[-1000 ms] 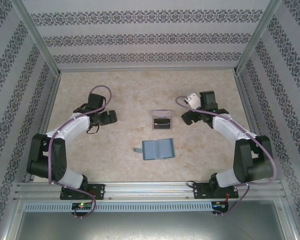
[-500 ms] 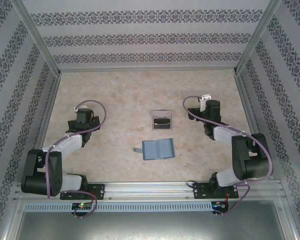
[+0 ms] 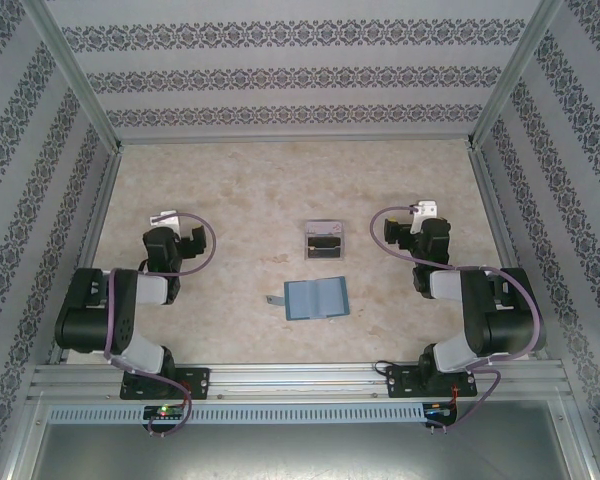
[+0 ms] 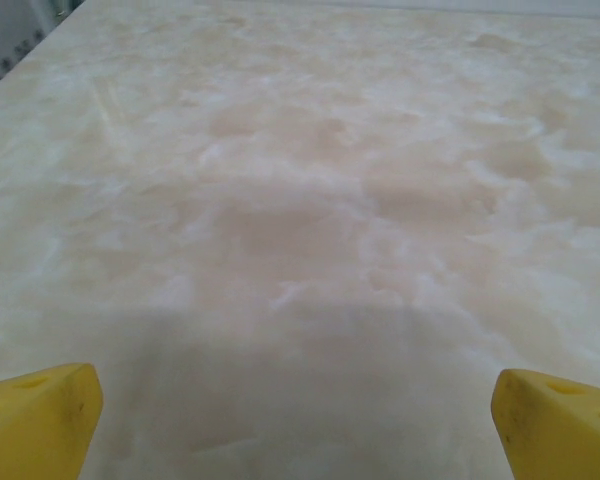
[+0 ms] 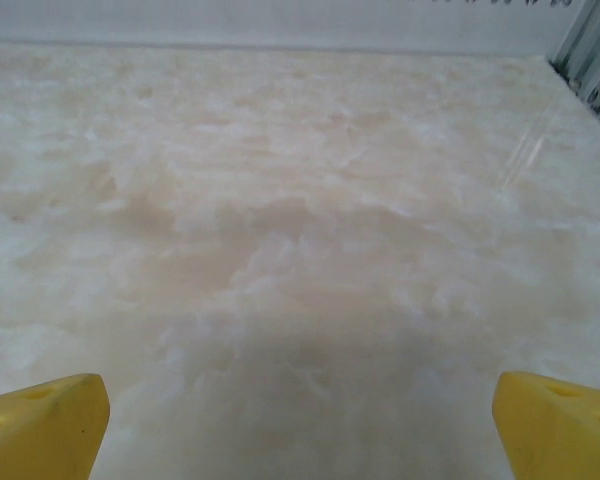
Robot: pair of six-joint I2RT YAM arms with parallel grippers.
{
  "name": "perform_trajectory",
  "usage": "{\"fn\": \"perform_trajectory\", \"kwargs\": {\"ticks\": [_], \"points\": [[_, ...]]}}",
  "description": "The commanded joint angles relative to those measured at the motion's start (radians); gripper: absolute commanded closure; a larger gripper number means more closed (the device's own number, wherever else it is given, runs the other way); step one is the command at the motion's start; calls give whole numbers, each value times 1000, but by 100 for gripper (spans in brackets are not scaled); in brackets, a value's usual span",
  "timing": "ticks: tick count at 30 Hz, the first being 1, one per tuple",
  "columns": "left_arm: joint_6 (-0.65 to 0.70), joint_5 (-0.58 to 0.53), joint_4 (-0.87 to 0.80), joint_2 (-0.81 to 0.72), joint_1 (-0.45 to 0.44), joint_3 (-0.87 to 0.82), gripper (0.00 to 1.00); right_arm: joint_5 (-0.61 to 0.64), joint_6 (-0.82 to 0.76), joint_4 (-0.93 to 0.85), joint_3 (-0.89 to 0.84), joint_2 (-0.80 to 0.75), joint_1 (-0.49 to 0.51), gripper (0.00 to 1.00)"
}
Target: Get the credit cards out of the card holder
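Both arms reach forward from their bases over the table, wrists low and pointing toward the far side. Left hand (image 4: 300,420) is wide open and holds nothing, its yellow fingertips (image 4: 40,415) over bare bench (image 3: 230,190). Right hand (image 5: 300,420) is the same, wide open and holding nothing. The card holder (image 3: 316,298) lies open and flat at centre, between the arms. The credit cards (image 3: 325,243) sit in a clear tray (image 3: 308,256) just beyond it.
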Motion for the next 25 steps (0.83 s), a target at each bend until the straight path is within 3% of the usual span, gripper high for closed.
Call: {"fn": "perform_trajectory", "kwargs": {"ticks": [1,11,20,25], "points": [[28,68,121,24,7,1,0,-5,20,67,-7,4,-1,2],[57,20,95,30,-19,19,0,-4,22,71,-9,2,0,2],[94,126,105,30,-19,15,0,-2,19,66,-5,8,0,2],[88,119,88,30,-18,23,0,-3,20,75,-12,-1,-1,2]]}}
